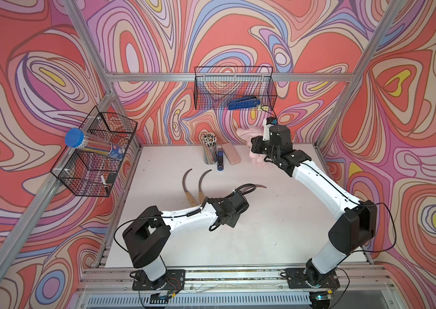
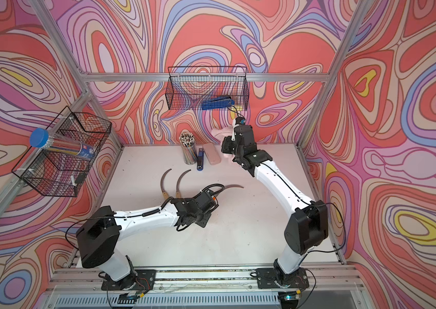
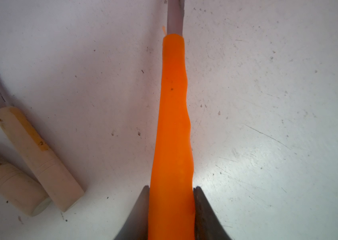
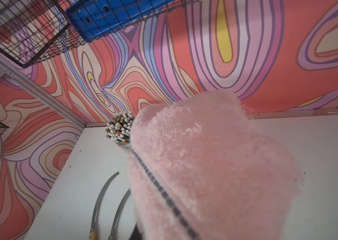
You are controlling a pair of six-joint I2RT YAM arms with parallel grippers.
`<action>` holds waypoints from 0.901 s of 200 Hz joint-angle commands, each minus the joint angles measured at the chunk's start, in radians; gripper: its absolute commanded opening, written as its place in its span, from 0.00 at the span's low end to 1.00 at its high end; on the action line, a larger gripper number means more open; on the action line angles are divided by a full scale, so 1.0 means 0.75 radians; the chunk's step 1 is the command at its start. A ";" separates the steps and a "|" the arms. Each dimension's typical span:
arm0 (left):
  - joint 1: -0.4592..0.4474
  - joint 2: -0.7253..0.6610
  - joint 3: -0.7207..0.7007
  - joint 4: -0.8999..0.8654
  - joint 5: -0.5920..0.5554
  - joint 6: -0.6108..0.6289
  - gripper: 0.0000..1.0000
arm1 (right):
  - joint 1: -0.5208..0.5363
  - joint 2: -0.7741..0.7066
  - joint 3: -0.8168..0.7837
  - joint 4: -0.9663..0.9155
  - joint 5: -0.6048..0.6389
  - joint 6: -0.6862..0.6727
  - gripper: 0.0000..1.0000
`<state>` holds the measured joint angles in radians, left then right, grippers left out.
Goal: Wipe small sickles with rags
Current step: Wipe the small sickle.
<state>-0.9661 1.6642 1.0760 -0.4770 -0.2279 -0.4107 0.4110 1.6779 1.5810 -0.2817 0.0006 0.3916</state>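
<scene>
Surface: white tabletop (image 3: pixel 267 104), flat, marked with fine scratches and dark specks wherever the left wrist view shows it close. Walls papered in swirling red, pink, lilac and blue bands (image 1: pixel 238 32) close three sides, braced by aluminium frame bars (image 1: pixel 158 77).

A black wire basket on the back wall (image 1: pixel 211 88) holds a blue stapler-like tool (image 1: pixel 242 103). A second black wire basket on the left wall (image 1: pixel 96 166) carries a clear tube with a blue cap (image 1: pixel 93 145), lying on its side. At the table's far edge a cup of pencils (image 1: pixel 209 151), a small blue stapler (image 1: pixel 220 160) and a smooth pink rectangular case (image 1: pixel 231 156) sit close together.

My left gripper (image 3: pixel 171 191) is narrowed onto the orange-handled sickle with a curved grey blade (image 3: pixel 174 114), near mid-table. I cannot tell whether it rests on the surface or sits just above it. Two sickles with pale wooden handles (image 3: pixel 39 158) lie side by side on the table just beside it, free of any grip.

My right gripper (image 1: pixel 255 145) is raised near the back wall and closed on the pale-pink fuzzy rag (image 4: pixel 205 166). The rag hangs clear of the table and hides my fingers in the right wrist view.
</scene>
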 commanded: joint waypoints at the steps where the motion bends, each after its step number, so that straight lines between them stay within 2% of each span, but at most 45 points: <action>1: 0.004 0.023 0.039 -0.030 0.012 0.019 0.00 | -0.004 0.082 -0.095 0.048 -0.103 -0.007 0.00; 34: 0.003 0.033 0.038 -0.023 0.025 0.018 0.00 | 0.003 0.310 -0.167 0.123 -0.326 0.137 0.00; 68: 0.002 0.044 0.050 -0.033 0.032 0.019 0.00 | 0.028 0.409 -0.197 0.114 -0.344 0.172 0.00; 105: 0.008 0.064 0.060 -0.043 0.028 0.013 0.00 | 0.094 0.355 -0.316 0.063 -0.304 0.228 0.00; 129: 0.024 0.090 0.072 -0.065 -0.001 0.005 0.00 | 0.126 0.290 -0.441 0.112 -0.346 0.299 0.00; 180: 0.095 0.089 0.053 -0.059 0.052 -0.017 0.00 | 0.164 0.135 -0.588 0.083 -0.241 0.292 0.00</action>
<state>-0.9150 1.7325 1.1110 -0.4984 -0.1867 -0.4068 0.5228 1.8439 1.1652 -0.2169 -0.2237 0.6048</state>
